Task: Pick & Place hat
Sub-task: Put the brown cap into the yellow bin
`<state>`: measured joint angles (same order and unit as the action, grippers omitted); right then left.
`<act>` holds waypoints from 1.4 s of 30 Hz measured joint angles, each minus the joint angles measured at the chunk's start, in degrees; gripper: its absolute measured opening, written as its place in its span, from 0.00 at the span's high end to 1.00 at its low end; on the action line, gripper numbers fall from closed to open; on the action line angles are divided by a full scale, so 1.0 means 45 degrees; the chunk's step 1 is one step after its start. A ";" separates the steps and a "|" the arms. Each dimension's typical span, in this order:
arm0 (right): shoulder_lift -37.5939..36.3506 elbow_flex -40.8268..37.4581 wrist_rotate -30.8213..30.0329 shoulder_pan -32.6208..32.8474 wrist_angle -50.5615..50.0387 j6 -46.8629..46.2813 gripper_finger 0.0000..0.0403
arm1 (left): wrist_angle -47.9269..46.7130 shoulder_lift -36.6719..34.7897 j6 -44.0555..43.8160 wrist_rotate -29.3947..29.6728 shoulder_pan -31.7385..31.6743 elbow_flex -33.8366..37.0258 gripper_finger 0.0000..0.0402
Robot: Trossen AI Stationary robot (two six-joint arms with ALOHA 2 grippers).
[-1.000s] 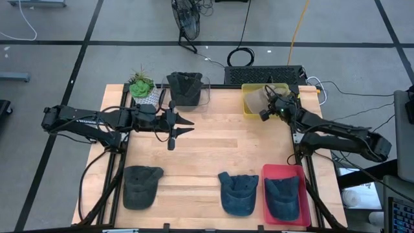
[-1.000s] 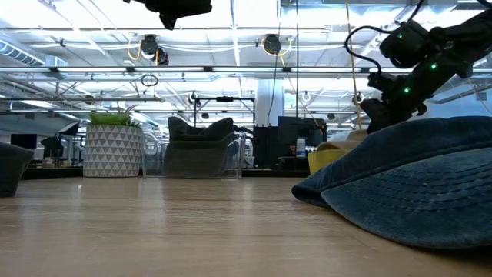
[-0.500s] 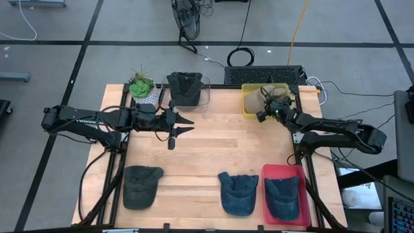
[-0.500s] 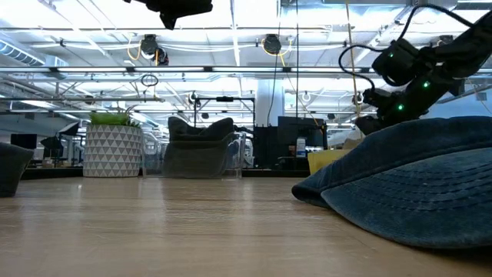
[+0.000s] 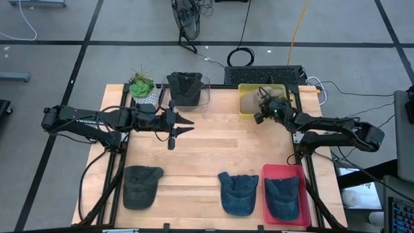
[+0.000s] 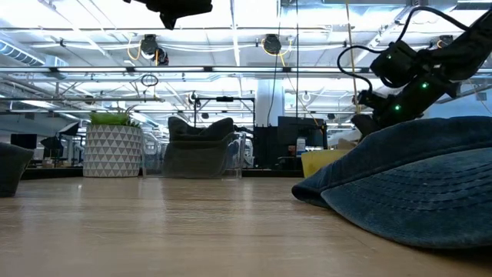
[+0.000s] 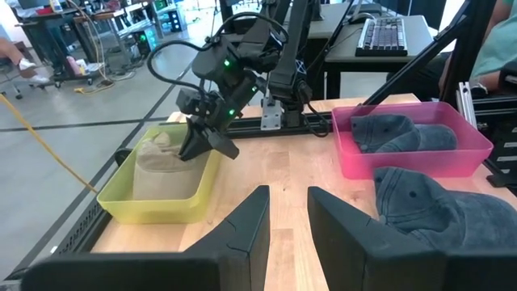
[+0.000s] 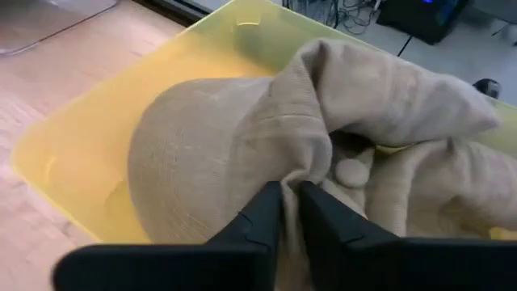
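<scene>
A beige hat [image 8: 242, 137] lies crumpled in the yellow bin [image 5: 246, 90] at the table's far right; it also shows in the left wrist view as the hat [image 7: 161, 158]. My right gripper [image 8: 291, 194] is down in that bin [image 7: 145, 202] and shut on the hat's cloth; the high view has it at the gripper [image 5: 260, 110]. My left gripper [image 7: 287, 214] is open and hovers over the table's left half, seen from above as the gripper [image 5: 181, 125], touching nothing. My right gripper pinches a raised fold of the beige hat's crown [image 8: 303, 166] between its two fingers [image 8: 262, 214], close to the top button [image 8: 349, 171]. It slants down from the table's right side. The hat rests in the yellow bin, bunched up around the fingers.
A dark hat [image 5: 185, 87] sits in a clear bin at the far edge beside a potted plant [image 5: 141, 86]. Near the front edge lie a dark grey hat [image 5: 141, 186] and a blue hat [image 5: 238, 193]. Another blue hat [image 5: 283, 196] fills the red bin [image 5: 268, 169].
My right gripper, still shut on the beige hat, has moved toward the table's left and down into the yellow bin, bringing the hat lower into it. The bin has slid slightly to the left.
</scene>
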<state>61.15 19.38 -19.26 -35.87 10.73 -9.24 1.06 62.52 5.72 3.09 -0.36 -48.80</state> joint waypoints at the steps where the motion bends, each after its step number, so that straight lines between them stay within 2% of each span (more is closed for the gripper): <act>1: -0.0099 0.0000 -0.0027 -0.0001 -0.0003 0.0057 0.86 | 0.0000 0.0000 0.0000 0.0000 0.0000 0.0000 0.76; 8: -0.1634 0.0000 -0.0104 -0.0001 0.0255 0.0587 0.69 | -0.0019 0.0000 0.0000 0.0000 0.0000 0.0000 0.76; 11: -0.2354 0.0000 -0.0096 0.0006 0.0872 0.0309 0.65 | -0.0033 0.0000 0.0000 0.0000 0.0000 0.0000 0.76; 14: -0.2377 0.0000 -0.0003 0.0294 0.1939 -0.0252 0.65 | -0.0032 0.0000 0.0005 0.0000 0.0000 0.0000 0.76; 20: -0.0132 0.0058 -0.0019 0.0776 0.4864 0.0170 0.68 | 0.0146 -0.0005 0.0034 0.0000 -0.0101 -0.0005 0.76; 25: 0.1636 0.1271 0.0057 -0.0140 0.3635 0.0312 0.72 | 0.0132 -0.0005 -0.0019 0.0004 -0.0175 -0.0005 0.76; 28: 0.2327 0.2054 0.1035 -0.0852 0.2518 0.0099 0.73 | 0.0112 -0.0005 -0.0005 0.0005 -0.0194 -0.0005 0.76; 32: 0.3125 0.2297 0.2964 -0.1180 0.2741 -0.0469 0.73 | 0.0029 -0.0005 -0.0077 0.0000 -0.0203 -0.0005 0.76; 35: 0.3623 0.2297 0.2790 -0.1203 0.2887 0.0068 0.73 | -0.0130 -0.0005 -0.0294 0.0000 -0.0199 -0.0005 0.76; 42: 0.3685 0.2293 0.1120 -0.2061 0.1809 0.0491 0.73 | -0.0316 -0.0005 -0.0335 0.0000 -0.0199 -0.0005 0.76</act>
<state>77.73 29.69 -14.22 -45.14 18.87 -7.03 -0.36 62.50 4.21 3.09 -1.26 -48.82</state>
